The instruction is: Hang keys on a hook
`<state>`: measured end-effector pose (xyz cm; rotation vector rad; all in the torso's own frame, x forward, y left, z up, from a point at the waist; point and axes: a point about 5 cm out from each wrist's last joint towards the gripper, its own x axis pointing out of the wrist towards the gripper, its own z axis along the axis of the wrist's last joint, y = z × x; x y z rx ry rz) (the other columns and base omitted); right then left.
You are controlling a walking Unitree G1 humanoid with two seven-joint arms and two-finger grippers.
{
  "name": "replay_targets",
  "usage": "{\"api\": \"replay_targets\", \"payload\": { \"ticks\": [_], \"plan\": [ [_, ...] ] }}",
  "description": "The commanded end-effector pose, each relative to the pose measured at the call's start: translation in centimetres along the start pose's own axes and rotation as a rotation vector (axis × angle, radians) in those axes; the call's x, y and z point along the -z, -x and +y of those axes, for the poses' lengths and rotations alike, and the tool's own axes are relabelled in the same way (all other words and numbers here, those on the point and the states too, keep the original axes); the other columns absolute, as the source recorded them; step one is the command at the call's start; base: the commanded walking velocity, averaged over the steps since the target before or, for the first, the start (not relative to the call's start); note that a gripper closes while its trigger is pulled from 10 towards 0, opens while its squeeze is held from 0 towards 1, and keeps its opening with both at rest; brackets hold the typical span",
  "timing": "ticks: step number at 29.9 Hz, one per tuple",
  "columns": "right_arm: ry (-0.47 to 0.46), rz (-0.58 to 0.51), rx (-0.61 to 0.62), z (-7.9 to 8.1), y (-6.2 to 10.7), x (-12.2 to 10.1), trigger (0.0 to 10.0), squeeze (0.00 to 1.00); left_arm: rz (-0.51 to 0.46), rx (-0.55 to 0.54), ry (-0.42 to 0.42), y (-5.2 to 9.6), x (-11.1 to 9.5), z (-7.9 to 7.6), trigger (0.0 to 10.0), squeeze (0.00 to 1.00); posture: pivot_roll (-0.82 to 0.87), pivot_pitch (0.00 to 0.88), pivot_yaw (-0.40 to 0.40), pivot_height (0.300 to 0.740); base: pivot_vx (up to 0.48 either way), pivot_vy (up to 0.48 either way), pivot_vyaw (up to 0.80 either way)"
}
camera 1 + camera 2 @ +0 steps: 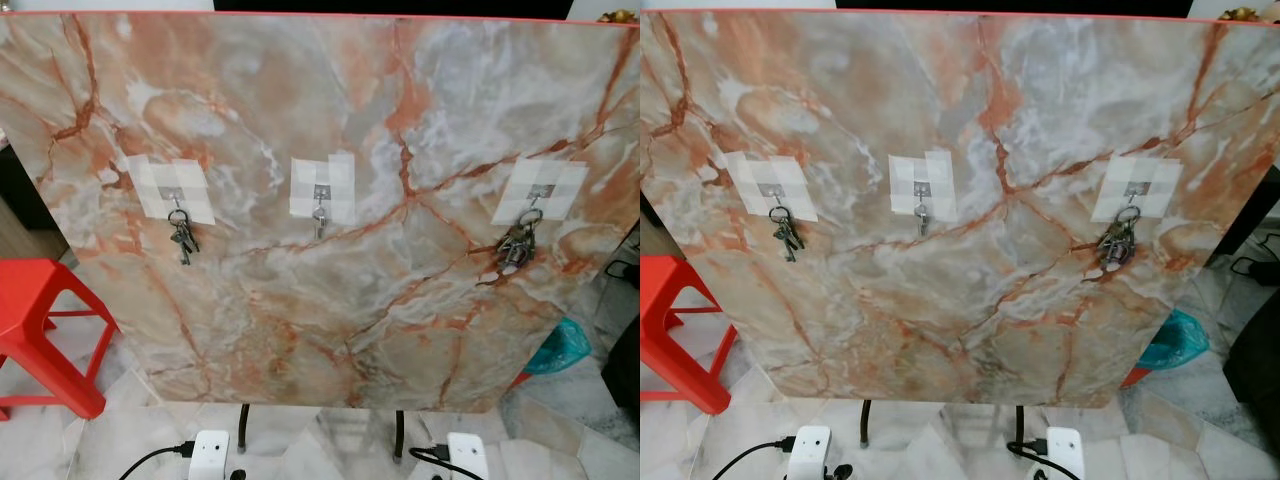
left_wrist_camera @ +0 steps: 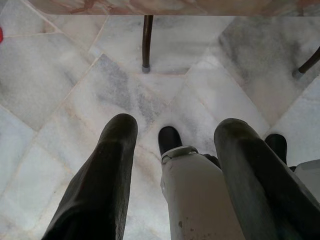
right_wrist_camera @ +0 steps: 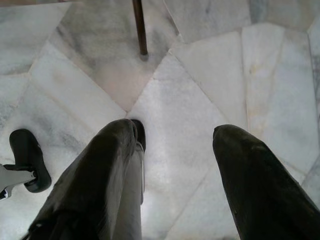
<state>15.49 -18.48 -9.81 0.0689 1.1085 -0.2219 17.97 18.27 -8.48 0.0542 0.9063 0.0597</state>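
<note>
- A red stool (image 1: 45,325) stands at the far left on the pale marble floor (image 1: 120,440), just beside the board's lower left corner.
- A large marble-patterned board (image 1: 330,280) stands upright on thin dark legs (image 1: 243,428) and carries three taped hooks in a row.
- The left hook (image 1: 175,200) holds a small bunch of keys (image 1: 182,240) hanging against the board.
- The middle hook (image 1: 320,193) carries what looks like a single small key (image 1: 319,224), though it is too small to tell for sure.
- The right hook (image 1: 540,192) holds a bigger bunch of keys (image 1: 517,247).
- A teal bag (image 1: 562,345) lies on the floor behind the board's lower right edge.
- The left gripper (image 2: 172,137) hangs low over the floor, fingers spread and holding nothing.
- The right gripper (image 3: 175,137) also hangs low over the floor, fingers spread and holding nothing.
</note>
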Motion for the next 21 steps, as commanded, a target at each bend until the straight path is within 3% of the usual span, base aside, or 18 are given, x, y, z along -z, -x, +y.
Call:
{"api": "replay_targets", "payload": {
  "ticks": [1,6,10,18,21],
  "plan": [
    [-0.013,-0.002,-0.002,-0.2,0.0,0.2,10.0,0.0,0.028,-0.002,-0.002,0.1,0.6,0.0,10.0,0.0,0.01,0.0,-0.028,0.74,0.0,0.0,0.0],
    [-0.043,-0.018,-0.003,0.5,-0.1,-1.2,10.0,0.0,0.044,-0.003,0.007,0.2,0.9,0.0,10.0,0.0,0.02,0.0,-0.029,0.74,0.0,0.168,0.0],
    [-0.025,-0.084,-0.039,1.9,-0.1,-3.8,10.0,0.0,0.045,0.006,-0.009,0.1,0.8,0.1,10.0,0.0,0.01,0.0,-0.019,0.74,0.0,0.427,0.0],
    [0.029,-0.143,-0.069,3.4,0.1,-6.1,10.0,0.0,0.055,-0.015,-0.006,0.1,0.9,0.2,10.0,0.0,0.01,0.0,-0.018,0.74,0.0,0.431,0.0],
    [0.07,-0.155,-0.067,3.5,0.2,-6.5,10.0,0.0,0.053,-0.018,0.001,0.1,0.9,0.2,10.0,0.0,0.01,0.0,-0.018,0.74,0.0,0.469,0.8]
  ]
}}
